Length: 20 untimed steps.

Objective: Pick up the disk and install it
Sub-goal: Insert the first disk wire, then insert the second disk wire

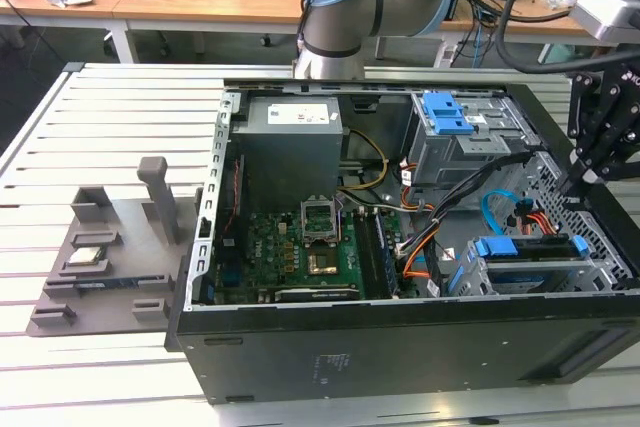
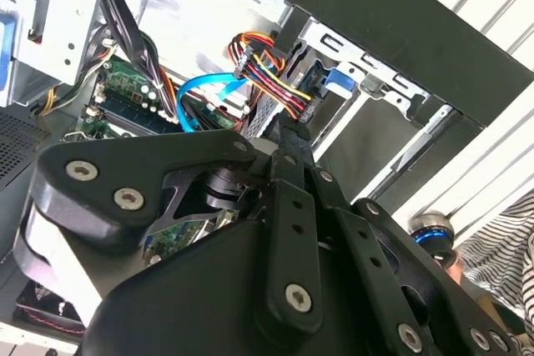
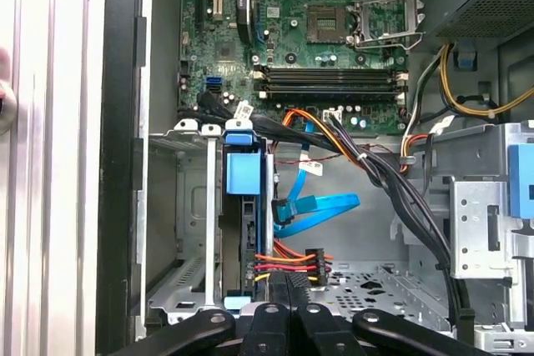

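Gripper [image 1: 583, 175] sits at the exterior view's right, over the open PC case [image 1: 300, 367], fingers pressed together, nothing between them. In the first wrist view the fingers [image 3: 284, 289] are narrow and closed, tips just beside the power connector [image 3: 313, 264] with its red/yellow/black wires. Disk [image 3: 244, 206] stands on edge in the drive cage [image 3: 179, 231], right next to the fingertips, blue rail tab [image 3: 244, 174] on its upper edge. Blue SATA cable [image 3: 321, 208] loops just past the fingers, toward the motherboard [image 3: 325, 31]. Second wrist view: closed fingertips near the connector [image 2: 288, 93], wire bundle running off it.
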Motion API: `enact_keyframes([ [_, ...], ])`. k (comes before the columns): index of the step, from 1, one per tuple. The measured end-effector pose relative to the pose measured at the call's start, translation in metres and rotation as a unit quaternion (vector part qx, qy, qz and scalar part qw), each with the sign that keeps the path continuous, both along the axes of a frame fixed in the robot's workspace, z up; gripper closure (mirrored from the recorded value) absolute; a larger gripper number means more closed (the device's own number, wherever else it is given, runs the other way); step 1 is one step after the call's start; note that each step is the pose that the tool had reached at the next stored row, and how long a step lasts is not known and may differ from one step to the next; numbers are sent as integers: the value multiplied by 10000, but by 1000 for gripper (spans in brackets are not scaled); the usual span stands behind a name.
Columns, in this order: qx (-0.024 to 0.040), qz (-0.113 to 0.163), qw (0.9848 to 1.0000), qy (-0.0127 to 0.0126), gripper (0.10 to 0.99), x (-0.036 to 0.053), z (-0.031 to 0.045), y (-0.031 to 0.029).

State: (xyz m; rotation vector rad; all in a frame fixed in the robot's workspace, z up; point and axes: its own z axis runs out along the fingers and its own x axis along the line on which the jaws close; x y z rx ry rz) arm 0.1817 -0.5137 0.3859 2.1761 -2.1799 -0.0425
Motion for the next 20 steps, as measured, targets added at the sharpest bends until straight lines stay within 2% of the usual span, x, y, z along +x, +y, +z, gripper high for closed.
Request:
enact_keyframes([
  [1,-1,0,10000,0,980,0,14,0],
  [4,0,0,10000,0,980,0,121,1],
  [6,1,0,10000,0,980,0,150,0],
  [20,0,0,10000,0,980,-13,154,1],
])
